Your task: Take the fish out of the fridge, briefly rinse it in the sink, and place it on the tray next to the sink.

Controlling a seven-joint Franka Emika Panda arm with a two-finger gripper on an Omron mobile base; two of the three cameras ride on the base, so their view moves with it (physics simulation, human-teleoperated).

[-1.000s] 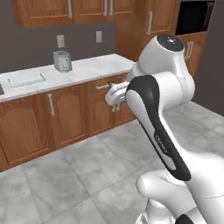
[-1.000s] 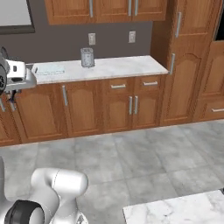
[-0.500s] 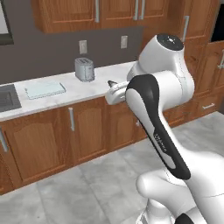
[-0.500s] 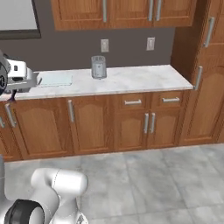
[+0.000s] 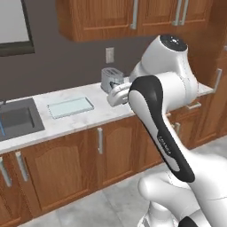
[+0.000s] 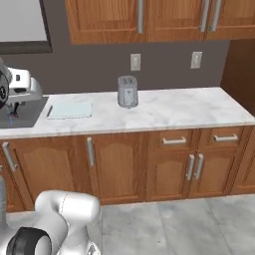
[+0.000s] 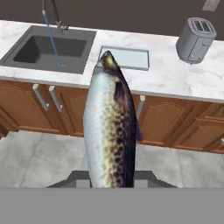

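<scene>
In the hand view the fish [image 7: 109,131], silvery with a dark speckled back, stands upright between the jaws of my gripper [image 7: 111,180], which is shut on it. The fish's head points toward the pale blue-grey tray [image 7: 131,58] on the white marble counter. Left of the tray lies the dark sink [image 7: 48,50], with a thin blue stream of water [image 7: 51,39] falling from the faucet. From the base, the tray [image 5: 71,107] lies right of the sink [image 5: 17,119], and my gripper [image 6: 13,113] hangs in front of the counter near the sink [image 6: 27,112]. The fridge is out of view.
A silver toaster [image 6: 128,91] stands on the counter right of the tray [image 6: 69,109]. Wooden cabinet doors and drawers [image 6: 174,164] run below the counter, wall cabinets above. Grey tiled floor [image 6: 189,229] lies open in front.
The base has driven along the counter, so the whole scene has shifted: the sink and tray have come into view nearer to the arm. The fish stays in the shut gripper.
</scene>
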